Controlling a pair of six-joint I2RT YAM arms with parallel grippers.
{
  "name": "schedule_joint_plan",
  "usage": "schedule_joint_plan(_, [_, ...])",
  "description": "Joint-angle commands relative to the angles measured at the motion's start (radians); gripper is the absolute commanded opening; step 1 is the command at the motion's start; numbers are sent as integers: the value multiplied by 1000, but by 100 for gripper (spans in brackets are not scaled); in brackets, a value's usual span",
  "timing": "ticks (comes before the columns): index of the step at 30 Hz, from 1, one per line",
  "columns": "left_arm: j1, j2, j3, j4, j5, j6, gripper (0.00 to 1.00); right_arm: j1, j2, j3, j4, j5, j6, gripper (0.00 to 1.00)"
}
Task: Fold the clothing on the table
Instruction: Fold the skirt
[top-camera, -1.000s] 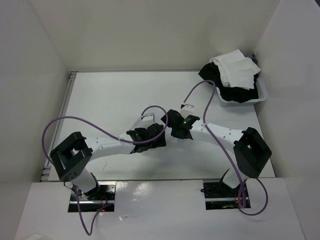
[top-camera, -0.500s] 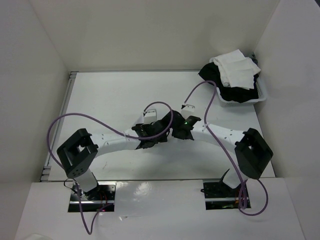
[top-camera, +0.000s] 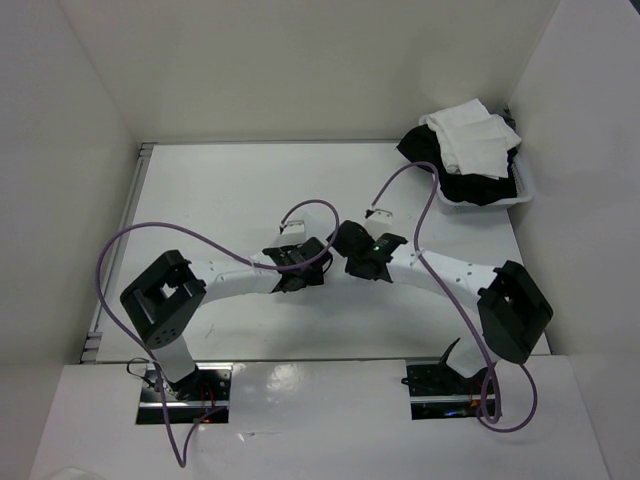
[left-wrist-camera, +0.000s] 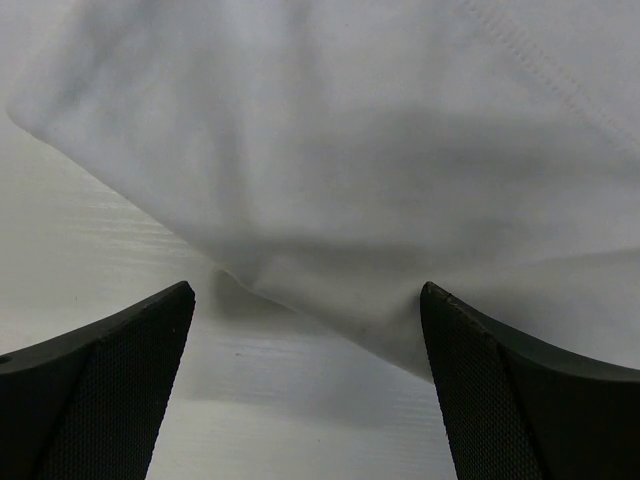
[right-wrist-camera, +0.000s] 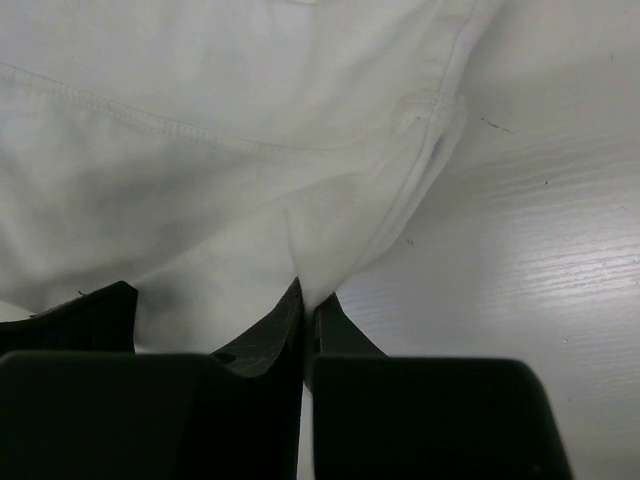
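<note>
The clothing (left-wrist-camera: 350, 150), one thin, soft white garment with lines of stitching, lies at the middle of the table (top-camera: 220, 190), under the two meeting wrists. From above it cannot be told from the white tabletop, so its long axis and heading cannot be made out. In the left wrist view its free edge runs slantwise from upper left to lower right over the faintly grained, smooth surface.

The left gripper (left-wrist-camera: 305, 290) stands with both black textured fingers spread wide, holding nothing, just short of that edge. The right gripper (right-wrist-camera: 308, 300) has its two fingers pressed together on a hemmed corner of the fabric, which puckers up into the pinch.

At the far right corner one white plastic bin (top-camera: 525, 185) holds a heap of white and black garments (top-camera: 470, 150). Two purple cables (top-camera: 130, 245) loop over the arms.
</note>
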Motion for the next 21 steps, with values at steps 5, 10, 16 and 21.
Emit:
schedule_joint_plan(5, [-4,28,-25,-17,44,19,100,5,-80,-4,-1,45,7,0])
schedule_joint_plan(10, [-45,16,-54,5,79,-6,100,5,-82,61,-26,54,-28,0])
schedule_joint_plan(16, [-77,16,-105,49,98,-52,100,14,6,184,-14,54,-91,0])
schedule_joint_plan(21, [-99,-17,-134,59,98,-85,100,57,128,294,-1,45,-102,0])
